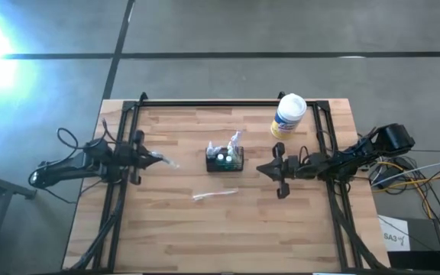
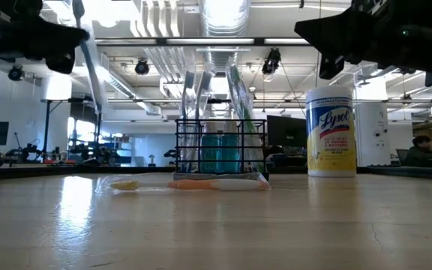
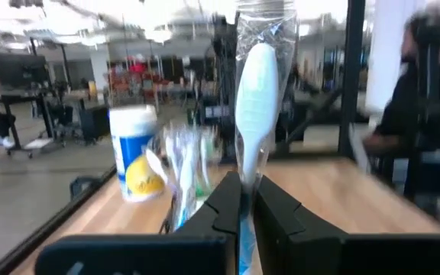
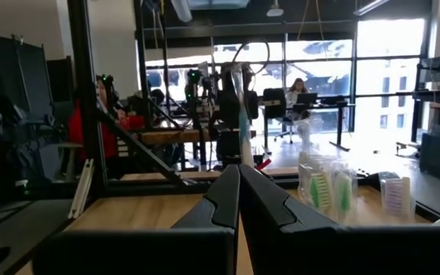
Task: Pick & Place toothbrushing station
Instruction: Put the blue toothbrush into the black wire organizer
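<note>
1. The left gripper [image 3: 241,200] hovers above the desk [image 1: 166,229], its jaws pinching a wrapped toothbrush [image 3: 255,92] partway along, with much of it hanging below them in its clear crinkled packet.
2. The right gripper [image 1: 262,169] hangs opposite, facing the left one, its jaws pressed together on nothing.
3. Between the two pairs of jaws sits the toothbrushing station [image 1: 225,160], a small black wire-mesh caddy with white-capped teal bottles and more wrapped brushes standing in it. It is just ahead of the right jaws and somewhat farther from the left.
4. Handling, as a judgement: the held brush looks light and stiff, but its film wrap is probably slippery and could let it twist in the pinch. A hold partway along, as now, leaves the part below free to go down into a compartment.
5. The caddy looks light too, so a sideways nudge would likely shift or tip it. Its wire rim could catch the wrapper.
6. A second wrapped toothbrush [image 1: 214,195] lies flat on the desk to the near side of the caddy, clear of both jaws.
7. A Lysol wipes tub [image 1: 288,116] stands beyond the right jaws, towards the far edge.
8. Bare wood surrounds the caddy, so a straight-in approach from the left jaws has open room. The black frame rails [image 1: 220,102] run along the desk's edges.
</note>
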